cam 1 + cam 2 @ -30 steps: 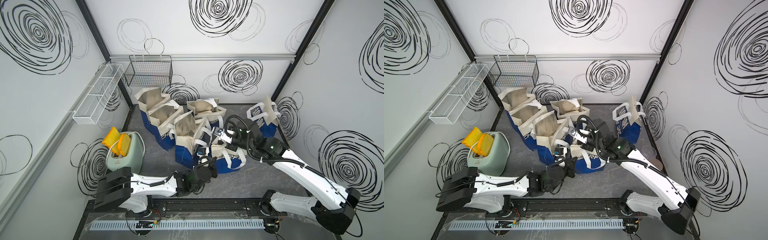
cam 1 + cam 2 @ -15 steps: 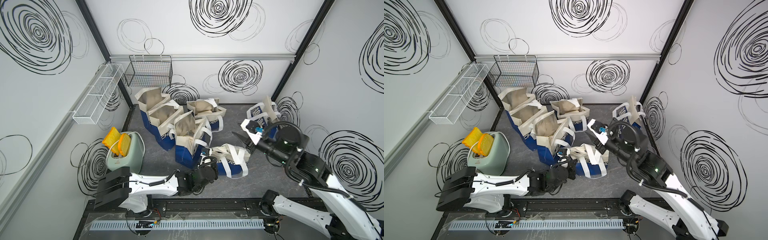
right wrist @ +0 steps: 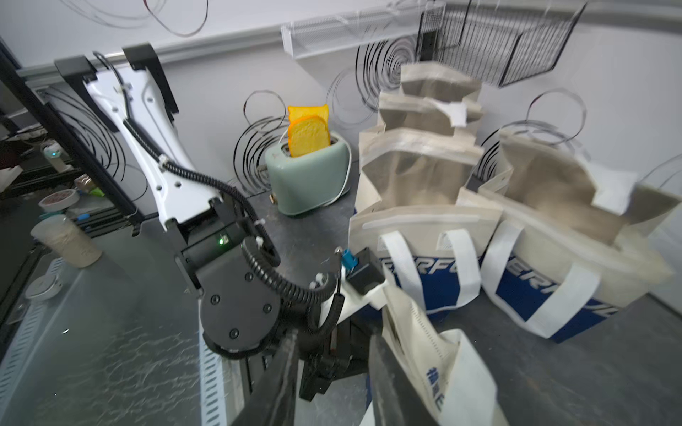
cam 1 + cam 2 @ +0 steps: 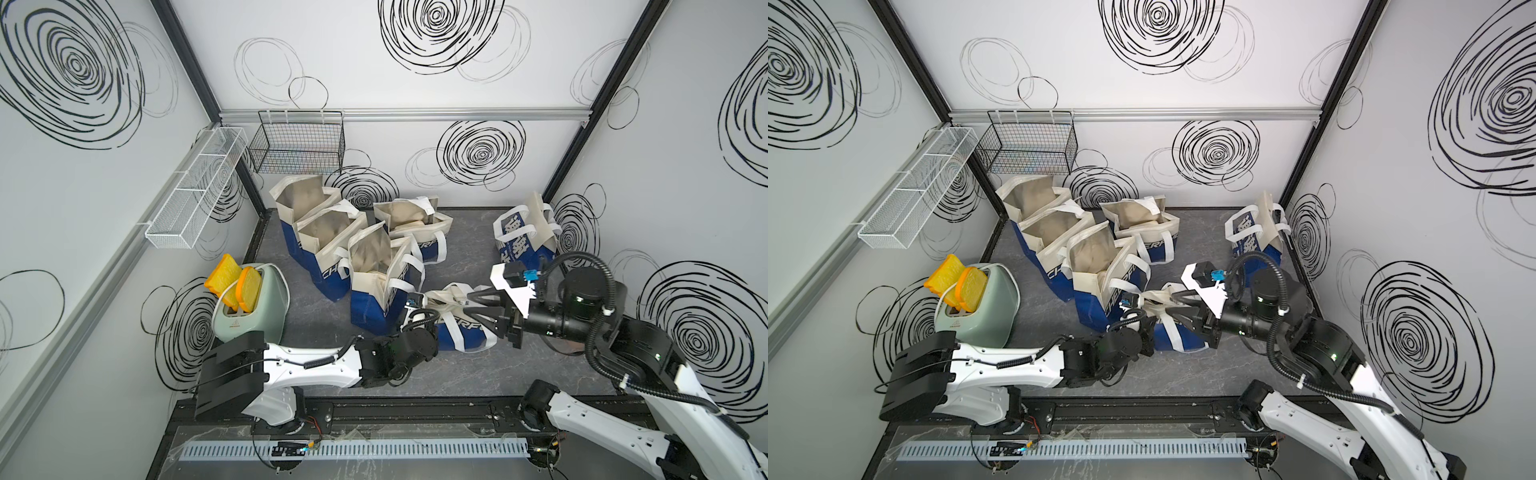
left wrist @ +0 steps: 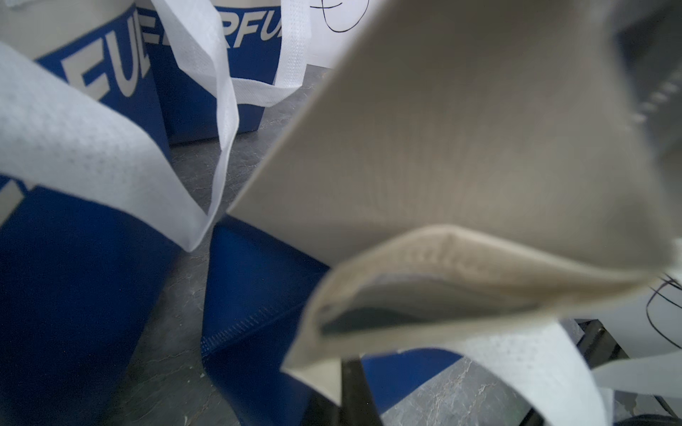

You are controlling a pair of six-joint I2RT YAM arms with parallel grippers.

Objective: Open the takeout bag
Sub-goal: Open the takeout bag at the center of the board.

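Status: the takeout bag (image 4: 459, 332) sits slumped on the bench (image 4: 457, 374), well apart from the toaster (image 4: 253, 311). The front standing bag (image 4: 370, 253) stands roughly between the two. The other opened bags stand further back from the toaster, and one more closed-looking bag is in the corner farthest from it.

Left tool (image 4: 422, 318): fingers together, clamped on the bag's rim on its toaster-facing side. The left wrist view shows the beige lip right at my finger, with the mouth only a narrow slit.

Right tool (image 4: 471, 302): jaws apart, level with the bag's top on the side away from the toaster. In the right wrist view both fingers (image 3: 284, 369) show with a clear gap and nothing pinched between them. Bag fabric and a white handle lie just beside one finger. I can't tell whether that finger is inside the mouth or only outside the wall.

My read on the step: one lip is anchored and I'm lining up the second grab. The bag isn't open yet.

The next move needs:
- right tool around the far lip only, not the handle loop
- close, then pull away from the toaster while the left tool holds
- a gentle pull, since the fabric is limp and the whole bag will likely drag rather than spread
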